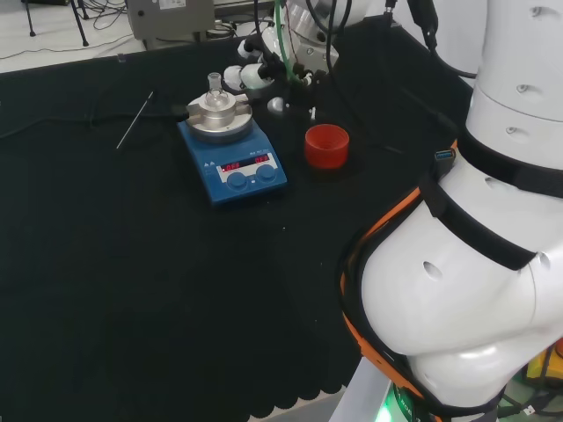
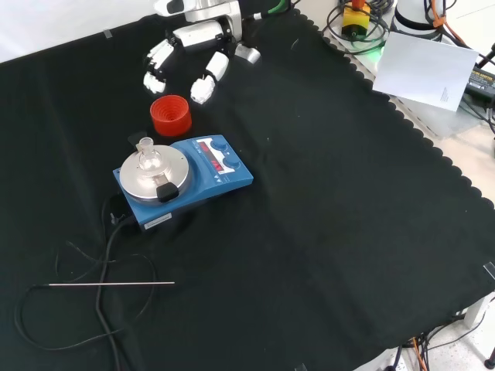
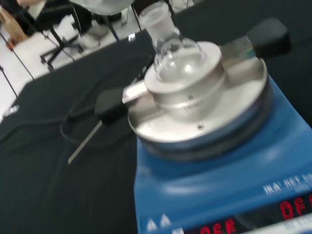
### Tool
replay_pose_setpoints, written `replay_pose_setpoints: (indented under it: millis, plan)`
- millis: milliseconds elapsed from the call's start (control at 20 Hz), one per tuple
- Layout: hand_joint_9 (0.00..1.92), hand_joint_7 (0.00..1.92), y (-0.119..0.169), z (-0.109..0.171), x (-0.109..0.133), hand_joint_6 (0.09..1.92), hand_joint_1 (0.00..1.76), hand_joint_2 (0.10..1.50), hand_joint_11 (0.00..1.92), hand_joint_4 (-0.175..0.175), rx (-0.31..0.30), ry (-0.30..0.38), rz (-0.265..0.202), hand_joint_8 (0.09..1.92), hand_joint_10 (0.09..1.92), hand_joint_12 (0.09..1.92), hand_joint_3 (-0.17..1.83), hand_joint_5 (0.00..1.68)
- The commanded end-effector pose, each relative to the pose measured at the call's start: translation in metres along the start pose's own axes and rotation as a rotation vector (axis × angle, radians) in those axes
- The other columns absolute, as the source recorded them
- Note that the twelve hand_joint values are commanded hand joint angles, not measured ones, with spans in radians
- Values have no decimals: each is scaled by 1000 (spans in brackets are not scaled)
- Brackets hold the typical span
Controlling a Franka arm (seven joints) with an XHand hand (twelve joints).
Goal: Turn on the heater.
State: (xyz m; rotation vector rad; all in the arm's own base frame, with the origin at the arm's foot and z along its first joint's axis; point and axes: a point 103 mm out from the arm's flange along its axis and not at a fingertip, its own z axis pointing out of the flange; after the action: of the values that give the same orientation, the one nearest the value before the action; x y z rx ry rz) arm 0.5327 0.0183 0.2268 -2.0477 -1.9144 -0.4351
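Hand [image 2: 192, 48] hangs above the cloth with fingers loosely spread and only slightly bent, holding nothing, clear of everything. Red ribbed ring [image 2: 170, 115] sits just below its fingertips [image 2: 203, 91] in the front view, and the blue heater [image 2: 186, 179] is just past that ring, near the hand but apart. Heater carries a small clear glass flask [image 3: 175, 53] in a metal block on its plate, red display lit; thin metal rod [image 2: 112, 284] lies well beyond it.

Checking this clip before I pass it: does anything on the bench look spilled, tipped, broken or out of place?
Nothing stands out. The glass flask sits upright in the metal block on the blue heater, the red cup stands upright beside it, and the thin metal rod lies flat on the cloth across the heater's cable. The hand hangs above the cup, touching nothing.
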Motion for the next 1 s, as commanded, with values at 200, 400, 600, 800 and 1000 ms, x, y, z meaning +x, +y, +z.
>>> replay_pose_setpoints:
  millis: [200,400,600,800,1000]
  plan:
    - [654,555,-47,0,-8,243,785,984,322,-11,245,-179,6,652,628,1322,-175,377]
    - [674,572,-62,1,-12,203,844,1002,374,-1,281,-202,9,652,638,1338,-175,355]
    - [772,693,-78,3,-19,132,867,1009,519,1,322,-212,22,656,606,1302,-175,372]
    - [902,876,-89,2,-22,87,881,1012,695,8,365,-225,29,683,559,1255,-175,384]
    - [1152,1033,-93,4,-20,87,914,1023,1001,1,410,-271,36,762,476,1113,-175,387]
